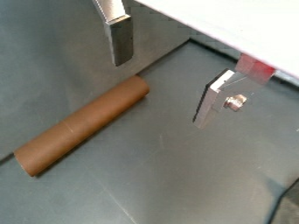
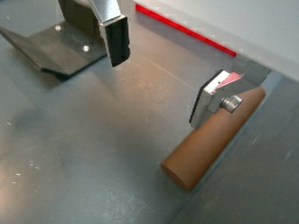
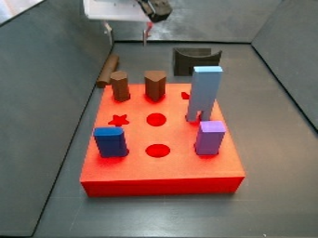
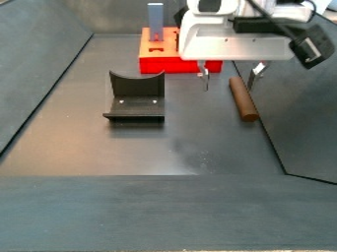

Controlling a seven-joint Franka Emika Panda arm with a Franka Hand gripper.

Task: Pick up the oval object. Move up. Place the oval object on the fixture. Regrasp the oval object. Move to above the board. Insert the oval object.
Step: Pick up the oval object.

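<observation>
Lying flat on the grey floor, the oval object (image 1: pixel 84 124) waits untouched below my gripper (image 1: pixel 163 79).

My fingers (image 1: pixel 118 37) stand wide apart with nothing between them, dark pads facing each other across bare floor; I hold nothing and touch nothing. In both wrist views the long brown peg (image 2: pixel 211 146) lies just beside the gap between my plates, nearer one finger, not inside it. In a side view the peg (image 4: pixel 242 98) lies close to the sloping side wall, and my gripper (image 4: pixel 230 73) hangs above the floor near the peg's far end. The fixture (image 4: pixel 134 97) stands apart on the floor, its curved notch bare. The board (image 3: pixel 159 139), bright red, carries brown, blue and purple pegs; in that side view the peg (image 3: pixel 110 68) lies beyond the board's far corner.
</observation>
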